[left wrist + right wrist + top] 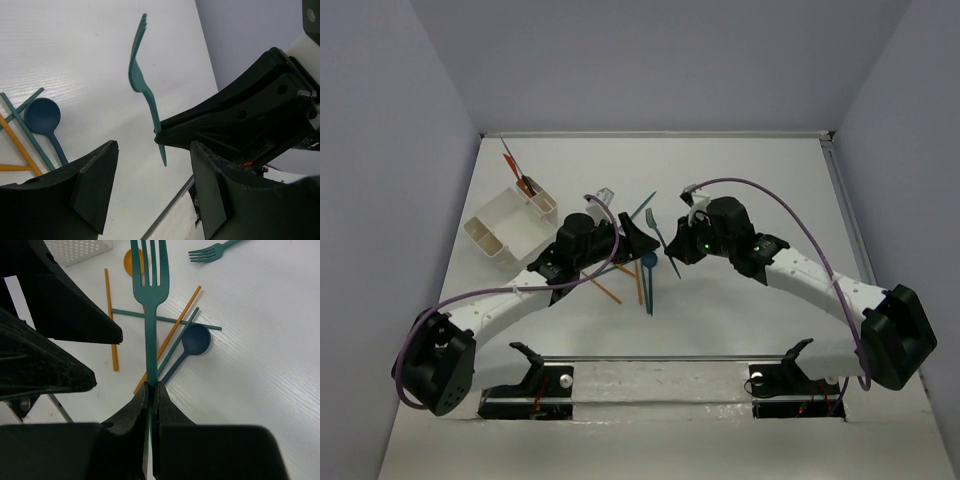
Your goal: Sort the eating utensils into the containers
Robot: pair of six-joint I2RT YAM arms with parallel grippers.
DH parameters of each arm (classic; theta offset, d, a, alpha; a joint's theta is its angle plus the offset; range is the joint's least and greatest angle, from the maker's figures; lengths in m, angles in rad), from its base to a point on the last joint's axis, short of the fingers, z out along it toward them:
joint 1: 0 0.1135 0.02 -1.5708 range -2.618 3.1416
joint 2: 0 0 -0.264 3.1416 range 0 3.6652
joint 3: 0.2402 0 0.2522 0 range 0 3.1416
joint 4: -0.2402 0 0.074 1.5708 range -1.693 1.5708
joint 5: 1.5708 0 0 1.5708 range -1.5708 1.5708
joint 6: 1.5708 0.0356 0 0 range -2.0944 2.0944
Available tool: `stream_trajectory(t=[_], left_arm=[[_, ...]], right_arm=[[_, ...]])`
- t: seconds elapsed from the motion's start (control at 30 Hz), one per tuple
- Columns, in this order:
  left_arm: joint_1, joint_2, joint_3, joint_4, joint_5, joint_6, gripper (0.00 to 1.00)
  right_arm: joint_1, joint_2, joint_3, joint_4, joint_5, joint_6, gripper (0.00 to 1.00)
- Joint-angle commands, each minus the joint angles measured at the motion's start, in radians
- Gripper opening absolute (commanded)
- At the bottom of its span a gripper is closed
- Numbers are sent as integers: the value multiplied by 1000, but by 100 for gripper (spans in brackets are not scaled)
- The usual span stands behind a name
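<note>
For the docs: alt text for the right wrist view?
The right end effector is shut on the handle of a thin teal plastic fork, tines pointing away. Orange and teal plastic sticks and a dark blue plastic spoon lie on the white table.

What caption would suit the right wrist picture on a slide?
Right gripper pinching a teal fork by its handle over scattered sticks and a blue spoon.
</note>
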Motion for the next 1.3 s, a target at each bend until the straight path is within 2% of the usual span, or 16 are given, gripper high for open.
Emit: stream_trajectory(t=[0.0, 0.2, 0.33, 0.37, 0.53, 0.57, 0.67, 0.8, 0.83, 0.9, 0.93, 1.0, 1.03, 1.13, 1.27], left_arm=[[-58, 24, 68, 115, -91, -11, 58], [-115, 50, 100, 78, -243, 28, 48], [-147, 88, 128, 89, -278, 39, 44], [-147, 102, 136, 86, -290, 52, 36], [-167, 134, 162, 78, -350, 71, 19], [-176, 136, 165, 77, -376, 71, 11], [-176, 138, 169, 69, -406, 82, 0], [-176, 124, 183, 34, -441, 106, 0], [-176, 115, 194, 0, -467, 117, 0], [-176, 79, 212, -44, -511, 161, 0], [-176, 50, 228, -95, -560, 189, 0], [-150, 15, 238, -139, -590, 207, 0], [-120, -26, 243, -182, -611, 215, 0], [-46, -89, 254, -274, -642, 243, 0], [120, -219, 271, -382, -692, 278, 0]], right_arm=[[23, -24, -12, 76, -55, 24, 0], [32, -66, -43, 91, -69, 30, 0], [32, -76, -61, 116, -87, 36, 0], [32, -78, -63, 122, -90, 41, 0], [32, -95, -81, 145, -102, 52, 0], [32, -99, -84, 147, -102, 52, 0], [32, -113, -97, 156, -104, 56, 0], [32, -121, -107, 162, -105, 61, 0], [32, -127, -109, 159, -99, 63, 16], [32, -141, -118, 165, -92, 69, 39], [32, -164, -130, 169, -89, 73, 61], [32, -187, -141, 170, -92, 72, 78], [32, -210, -149, 168, -102, 69, 90], [32, -253, -170, 173, -112, 66, 100], [32, -294, -193, 179, -124, 73, 100]])
